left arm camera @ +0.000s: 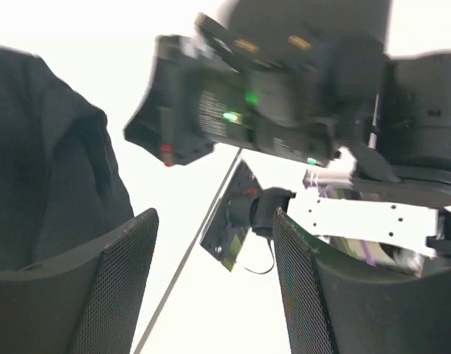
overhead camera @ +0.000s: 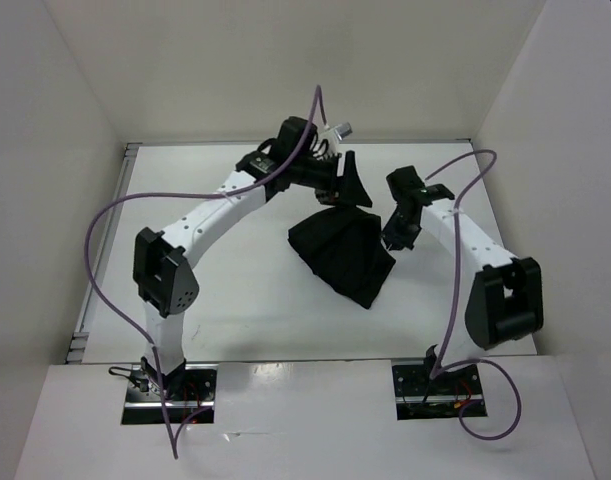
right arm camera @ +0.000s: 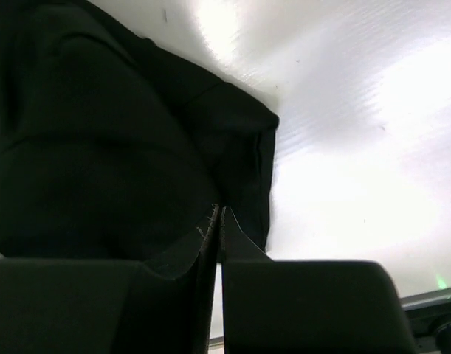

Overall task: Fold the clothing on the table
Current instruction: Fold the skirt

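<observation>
The clothing (overhead camera: 340, 250) is a black bundle lying crumpled on the white table (overhead camera: 245, 290), a little right of the middle. My left gripper (overhead camera: 353, 190) hovers at its far edge, open, with nothing between the mesh fingers. In the left wrist view the left gripper (left arm camera: 214, 217) frames bare table, with the clothing (left arm camera: 48, 162) off to the left. My right gripper (overhead camera: 393, 240) sits at the garment's right edge, shut. In the right wrist view the right gripper (right arm camera: 220, 210) has its tips meeting right at the clothing (right arm camera: 100, 133); I see no fabric pinched between them.
White walls enclose the table on three sides. Purple cables loop over both arms. The right arm's wrist (left arm camera: 284, 96) fills the upper part of the left wrist view, close to the left gripper. Bare table (right arm camera: 343, 147) lies to the right of the garment.
</observation>
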